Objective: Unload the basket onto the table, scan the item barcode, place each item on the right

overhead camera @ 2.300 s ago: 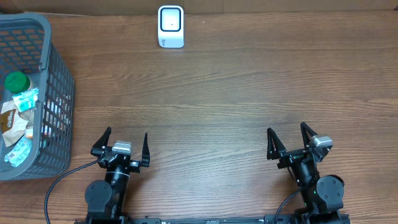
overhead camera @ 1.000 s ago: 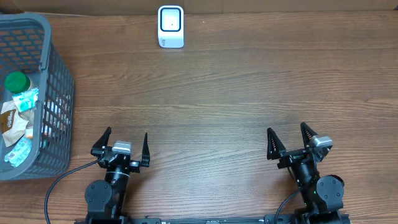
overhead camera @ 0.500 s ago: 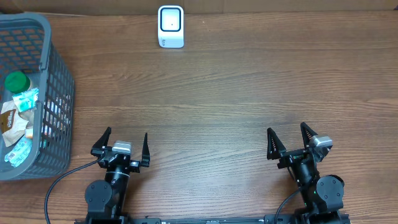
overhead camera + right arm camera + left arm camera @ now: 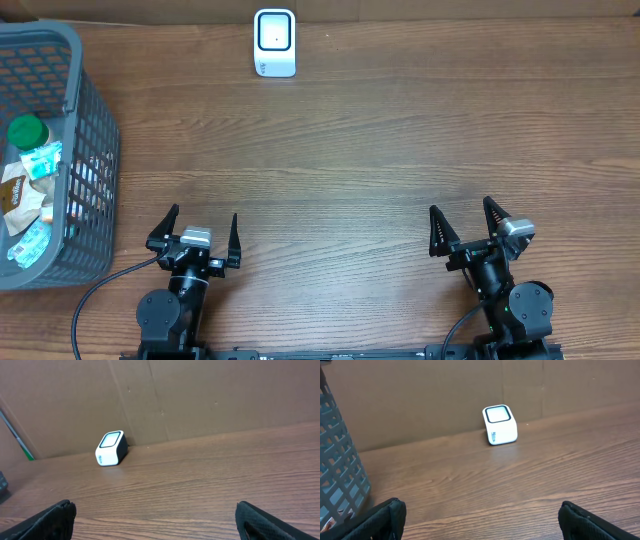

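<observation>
Surface (image 4: 400, 150): brown wood-grain laminate, matte. Scanner (image 4: 274, 42): small white rounded block with a dark-framed square window. It stands at the far edge against a brown cardboard wall (image 4: 200, 400), whose lower edge the overhead view shows too. Basket (image 4: 95, 150): grey plastic lattice, rectangular, well to the left of the scanner and nearer the arms. The overhead view shows its contents, a green-capped container (image 4: 27, 131) and crinkled packets (image 4: 20, 195), all lying inside. The left wrist view catches only the basket's latticed side, not the contents; the right wrist view does not take in the basket. Left end effector (image 4: 202, 218) and right end effector (image 4: 462, 210): black tapered fingers spread fully apart, nothing between them. Both sit well back from the scanner on its near side, one to its left and one to its right.
</observation>
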Robot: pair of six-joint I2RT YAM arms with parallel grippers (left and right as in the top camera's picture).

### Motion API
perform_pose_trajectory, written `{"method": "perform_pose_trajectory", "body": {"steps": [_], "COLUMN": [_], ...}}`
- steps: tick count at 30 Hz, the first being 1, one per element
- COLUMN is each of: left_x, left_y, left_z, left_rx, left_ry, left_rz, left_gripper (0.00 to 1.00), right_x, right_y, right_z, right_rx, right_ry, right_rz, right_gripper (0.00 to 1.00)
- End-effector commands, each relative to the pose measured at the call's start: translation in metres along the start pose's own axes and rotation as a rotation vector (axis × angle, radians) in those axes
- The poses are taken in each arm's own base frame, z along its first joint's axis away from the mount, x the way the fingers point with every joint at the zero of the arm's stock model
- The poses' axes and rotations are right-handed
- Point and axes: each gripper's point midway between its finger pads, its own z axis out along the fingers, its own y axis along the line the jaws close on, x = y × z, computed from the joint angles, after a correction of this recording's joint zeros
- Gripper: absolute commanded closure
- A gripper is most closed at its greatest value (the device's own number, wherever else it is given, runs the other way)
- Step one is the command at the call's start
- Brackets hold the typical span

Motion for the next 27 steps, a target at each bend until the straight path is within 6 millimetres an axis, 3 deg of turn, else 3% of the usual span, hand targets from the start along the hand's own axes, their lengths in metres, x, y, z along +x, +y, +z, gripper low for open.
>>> {"method": "perform_pose_trajectory", "body": {"steps": [1, 27], "left_x": [0.0003, -0.0035], "left_y": [-0.0003, 0.0047], "left_z": [-0.0001, -0.0004], "left_rx": [-0.002, -0.030], "left_ry": [-0.007, -0.020], "left_rz": [0.022, -0.011], "left_gripper": [0.01, 0.00], "right_x": [0.0014, 0.0014], "right_y": [-0.0008, -0.0008], "right_z": [0.0000, 0.0000], "right_rx": [0.000, 0.000], "right_ry": [-0.005, -0.005], "right_rz": [-0.002, -0.002], "right_gripper": [0.00, 0.00]}}
